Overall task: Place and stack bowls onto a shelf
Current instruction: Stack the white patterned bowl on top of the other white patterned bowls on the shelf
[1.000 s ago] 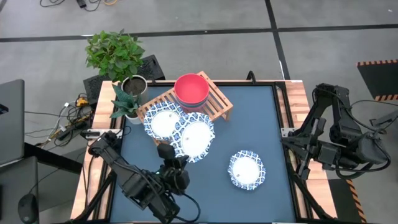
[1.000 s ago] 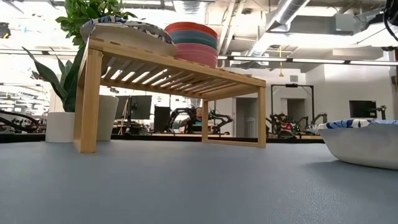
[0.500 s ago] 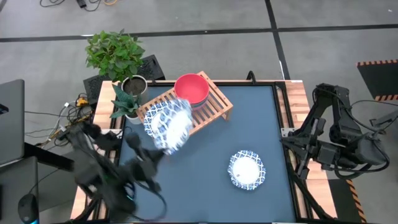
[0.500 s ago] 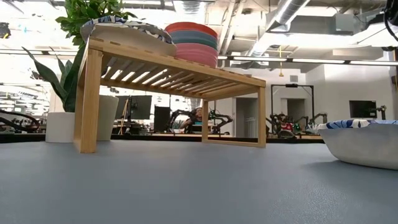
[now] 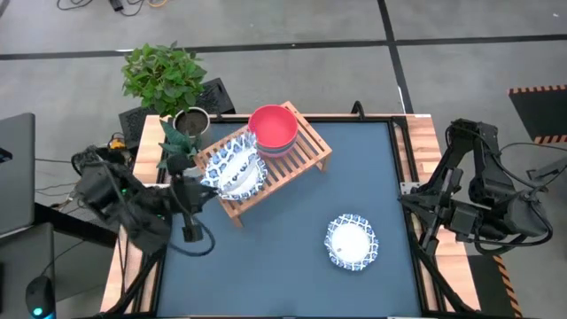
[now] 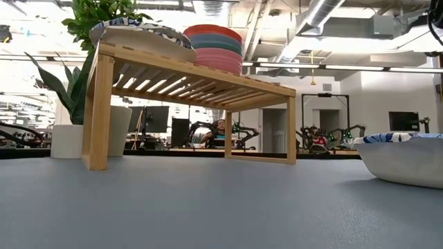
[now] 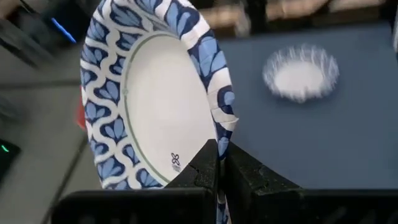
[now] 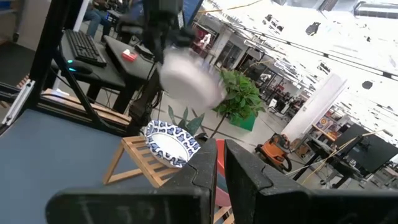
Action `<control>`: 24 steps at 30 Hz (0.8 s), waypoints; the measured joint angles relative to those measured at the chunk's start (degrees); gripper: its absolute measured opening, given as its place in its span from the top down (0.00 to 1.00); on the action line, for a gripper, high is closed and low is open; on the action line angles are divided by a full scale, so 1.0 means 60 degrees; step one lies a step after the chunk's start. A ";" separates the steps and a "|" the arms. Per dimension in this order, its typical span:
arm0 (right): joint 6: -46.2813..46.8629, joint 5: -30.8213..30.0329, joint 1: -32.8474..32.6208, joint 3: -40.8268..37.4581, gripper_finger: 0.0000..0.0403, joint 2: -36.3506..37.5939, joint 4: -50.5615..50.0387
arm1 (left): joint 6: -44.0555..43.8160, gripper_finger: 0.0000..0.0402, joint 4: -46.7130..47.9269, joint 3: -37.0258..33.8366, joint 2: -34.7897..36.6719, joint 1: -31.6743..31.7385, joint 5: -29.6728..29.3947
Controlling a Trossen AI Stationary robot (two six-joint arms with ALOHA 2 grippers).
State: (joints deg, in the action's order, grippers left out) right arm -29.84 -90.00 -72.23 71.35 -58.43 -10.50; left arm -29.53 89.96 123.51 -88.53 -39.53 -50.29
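Left end effector of mine is clenched on the rim of a white dish with a blue patterned rim, which it holds tilted over the left end of the shelf. This wooden shelf stands near the far edge of the tabletop, toward its far left corner. On the shelf already sit a patterned dish and a stack of plain bowls with the red bowl on top. One more patterned dish lies on the tabletop, toward the near right corner. To do this step well, I should make my dish level, centre it above the dish on the shelf, lower slowly and release only when it rests. My right end effector waits beyond the right edge, nearly closed and holding nothing.
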 joint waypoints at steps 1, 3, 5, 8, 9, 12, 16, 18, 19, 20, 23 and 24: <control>0.0004 0.0000 0.0000 0.0000 0.86 0.0000 0.0000 | -0.0187 1.00 0.0015 -0.0355 0.0120 0.0070 0.0363; 0.0031 0.0004 0.0000 0.0000 0.86 0.0000 -0.0002 | -0.0473 1.00 0.0012 -0.1090 0.0306 0.0186 0.1046; 0.0077 0.0000 0.0000 0.0000 0.86 0.0000 0.0000 | -0.0646 1.00 0.0006 -0.1828 0.0420 0.0219 0.1421; 0.0076 0.0001 0.0000 0.0000 0.86 0.0000 -0.0003 | -0.0684 1.00 0.0014 -0.2740 0.0459 0.0215 0.1521; 0.0076 0.0003 0.0000 0.0000 0.86 0.0000 0.0000 | -0.0654 1.00 0.0005 -0.2975 0.0460 0.0215 0.1518; 0.0076 0.0000 0.0000 0.0000 0.86 0.0000 0.0000 | -0.0433 1.00 0.0013 -0.3532 0.0462 0.0245 0.1485; 0.0073 0.0000 0.0000 0.0000 0.86 0.0000 0.0000 | -0.0327 1.00 -0.0001 -0.3845 0.0466 0.0515 0.1420; 0.0072 0.0003 0.0000 0.0000 0.86 0.0000 0.0000 | 0.0019 1.00 0.0009 -0.3913 0.0469 0.0725 0.1384; 0.0069 0.0000 0.0000 0.0000 0.86 0.0000 0.0000 | 0.0184 1.00 0.0003 -0.3936 0.0469 0.0858 0.1337; 0.0069 0.0004 0.0000 0.0000 0.86 0.0000 0.0000 | 0.0390 1.00 -0.0004 -0.3965 0.0464 0.1026 0.1343; 0.0075 0.0002 0.0000 0.0000 0.86 0.0000 -0.0027 | 0.0954 1.00 -0.0006 -0.4058 0.0389 0.1667 0.1838; 0.0094 0.0002 0.0000 0.0000 0.86 0.0000 -0.0071 | 0.1081 1.00 -0.0002 -0.4091 0.0365 0.1869 0.2129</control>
State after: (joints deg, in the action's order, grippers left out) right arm -29.28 -89.98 -72.23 71.35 -58.43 -10.93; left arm -23.05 89.95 98.96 -86.34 -28.32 -37.51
